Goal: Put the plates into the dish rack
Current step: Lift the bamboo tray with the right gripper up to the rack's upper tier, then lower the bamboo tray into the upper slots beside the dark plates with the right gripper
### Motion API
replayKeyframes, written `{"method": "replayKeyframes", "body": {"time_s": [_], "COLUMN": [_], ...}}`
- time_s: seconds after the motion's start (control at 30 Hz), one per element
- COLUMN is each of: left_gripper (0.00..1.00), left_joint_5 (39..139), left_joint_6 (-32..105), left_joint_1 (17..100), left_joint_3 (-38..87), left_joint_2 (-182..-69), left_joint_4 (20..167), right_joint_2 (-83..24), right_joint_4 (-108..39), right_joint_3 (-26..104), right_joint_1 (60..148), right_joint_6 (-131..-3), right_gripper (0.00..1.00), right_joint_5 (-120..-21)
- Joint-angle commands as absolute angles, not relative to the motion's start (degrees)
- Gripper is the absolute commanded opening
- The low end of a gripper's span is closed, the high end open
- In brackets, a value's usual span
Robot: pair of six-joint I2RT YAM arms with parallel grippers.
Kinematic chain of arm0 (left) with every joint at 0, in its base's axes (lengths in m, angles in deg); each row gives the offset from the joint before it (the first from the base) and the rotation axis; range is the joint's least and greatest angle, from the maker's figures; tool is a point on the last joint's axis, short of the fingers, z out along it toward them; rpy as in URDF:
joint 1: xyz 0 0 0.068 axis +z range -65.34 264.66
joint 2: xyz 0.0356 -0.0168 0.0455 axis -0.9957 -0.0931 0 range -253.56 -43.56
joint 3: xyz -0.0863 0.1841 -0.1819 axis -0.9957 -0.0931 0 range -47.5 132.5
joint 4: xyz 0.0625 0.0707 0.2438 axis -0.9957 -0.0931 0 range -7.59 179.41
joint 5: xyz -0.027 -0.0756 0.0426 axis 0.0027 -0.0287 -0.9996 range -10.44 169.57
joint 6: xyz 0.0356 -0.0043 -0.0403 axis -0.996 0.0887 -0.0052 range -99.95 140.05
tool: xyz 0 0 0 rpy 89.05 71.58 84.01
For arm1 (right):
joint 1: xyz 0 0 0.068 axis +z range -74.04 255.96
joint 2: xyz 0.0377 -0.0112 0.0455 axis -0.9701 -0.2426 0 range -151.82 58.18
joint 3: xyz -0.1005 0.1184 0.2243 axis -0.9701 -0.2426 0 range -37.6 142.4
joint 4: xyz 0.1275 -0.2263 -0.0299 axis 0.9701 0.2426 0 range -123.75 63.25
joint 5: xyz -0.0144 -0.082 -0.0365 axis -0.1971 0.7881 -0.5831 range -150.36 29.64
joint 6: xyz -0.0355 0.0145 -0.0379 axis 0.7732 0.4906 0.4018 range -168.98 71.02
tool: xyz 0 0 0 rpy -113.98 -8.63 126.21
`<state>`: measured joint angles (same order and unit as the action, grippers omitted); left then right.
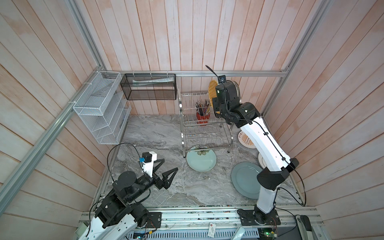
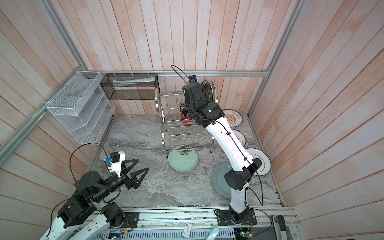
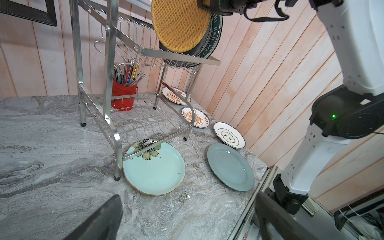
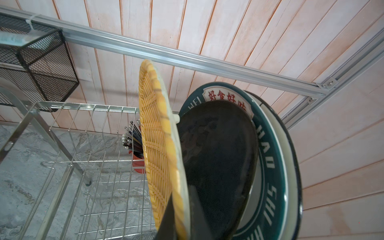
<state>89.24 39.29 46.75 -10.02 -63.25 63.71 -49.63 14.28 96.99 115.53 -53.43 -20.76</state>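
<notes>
Clamped the right tool shut on the rim of the yellow woven plate, one finger on each face. Had that plate on edge at the right end of the dish rack's upper tier, upper centre in both top views. Showed it close to upright, woven face turned toward frame left, disc running front to back across the rack. Reached the tier's wires with its lower rim; could not tell whether seated between prongs.

Found a glossy black plate and a green-rimmed plate just beside it toward frame right, also on edge and roughly parallel.

Left five plates flat on the surface: a mint flowered plate at centre, partly under the rack's lower tier; a grey-blue plate at lower right; two orange-sunburst plates and a dark-emblem plate along the right edge.

Held the left tool spread wide at lower left, above the surface, pointing toward frame right, gripping nothing.
</notes>
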Motion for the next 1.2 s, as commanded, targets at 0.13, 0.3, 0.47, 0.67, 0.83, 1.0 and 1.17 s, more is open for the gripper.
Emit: {"method": "replayKeyframes", "body": {"time_s": [0.13, 0.3, 0.47, 0.67, 0.83, 1.0, 1.17], "left_gripper": [1.0, 1.0, 1.0, 1.0, 1.0, 1.0, 1.0], "left_joint_5": [90.46, 90.64, 90.64, 90.9, 90.99, 91.17, 91.33], "left_joint_6": [39.0, 39.03, 39.03, 38.99, 38.9, 38.94, 38.93], "left_joint_1": [46.89, 46.92, 46.96, 46.98, 46.99, 46.91, 46.95], "left_joint_3": [-10.85, -10.84, -10.85, -10.74, -10.72, -10.76, -10.72], "left_joint_2": [-62.52, -62.59, -62.59, -62.61, -62.5, -62.45, -62.2], "left_joint_4": [65.2, 65.2, 65.15, 65.24, 65.17, 65.26, 65.28], "right_joint_2": [-50.1, -50.85, -52.61, -53.04, -53.97, -53.54, -52.62], "right_joint_4": [10.11, 10.3, 12.54, 13.09, 15.43, 17.35, 18.67], "right_joint_3": [95.56, 95.47, 97.54, 97.51, 98.67, 98.54, 97.55], "right_joint_1": [113.87, 113.41, 113.4, 113.97, 114.51, 115.49, 116.3], "right_joint_6": [-53.83, -55.07, -57.34, -59.41, -61.21, -62.82, -63.64], "right_gripper": [0.0, 0.0, 0.0, 0.0, 0.0, 0.0, 0.0], "right_joint_5": [-20.14, -20.81, -21.92, -21.99, -21.22, -19.73, -18.78]}}
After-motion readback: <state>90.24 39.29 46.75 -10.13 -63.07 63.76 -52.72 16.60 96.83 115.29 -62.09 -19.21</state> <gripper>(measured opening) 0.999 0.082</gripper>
